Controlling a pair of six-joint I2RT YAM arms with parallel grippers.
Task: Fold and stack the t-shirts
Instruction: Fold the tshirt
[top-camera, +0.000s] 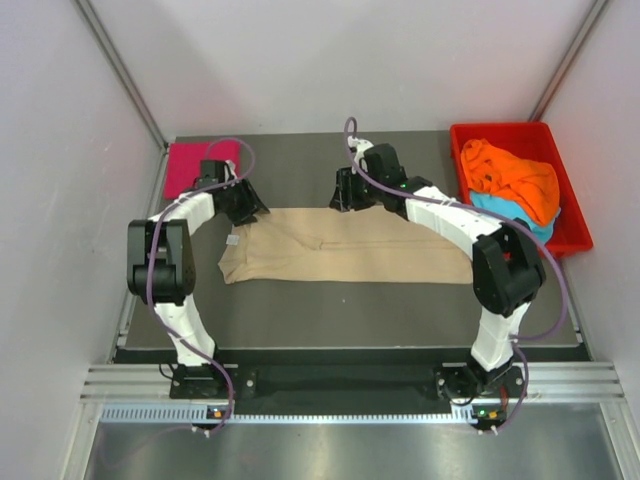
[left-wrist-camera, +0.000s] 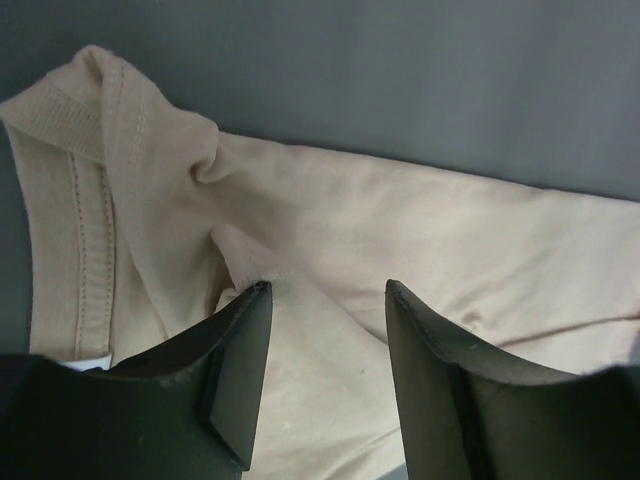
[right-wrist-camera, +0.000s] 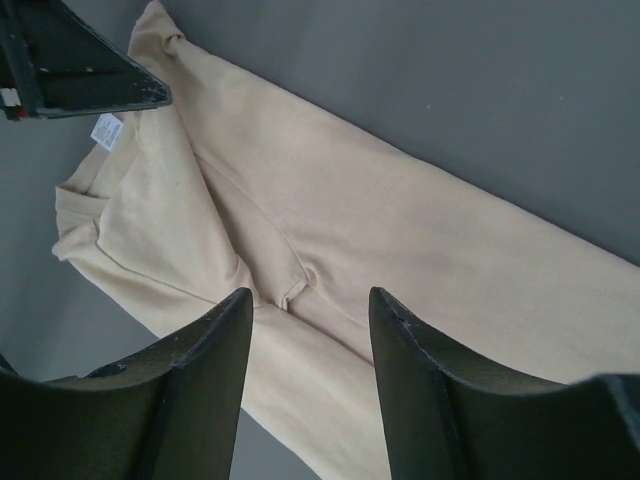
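Two parted jaws: the left straddles a beige t-shirt (top-camera: 345, 250) pucker, the right hovers above the shirt.

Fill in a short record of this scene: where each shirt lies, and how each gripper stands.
beige shirt: spread across the middle of the table, partly folded
pink shirt: flat, far left corner
orange shirt: crumpled in the red tray, far right
blue shirt: in the tray, partly under the orange shirt
left gripper: open, over the beige shirt's collar end
right gripper: open, over the beige shirt's far edge
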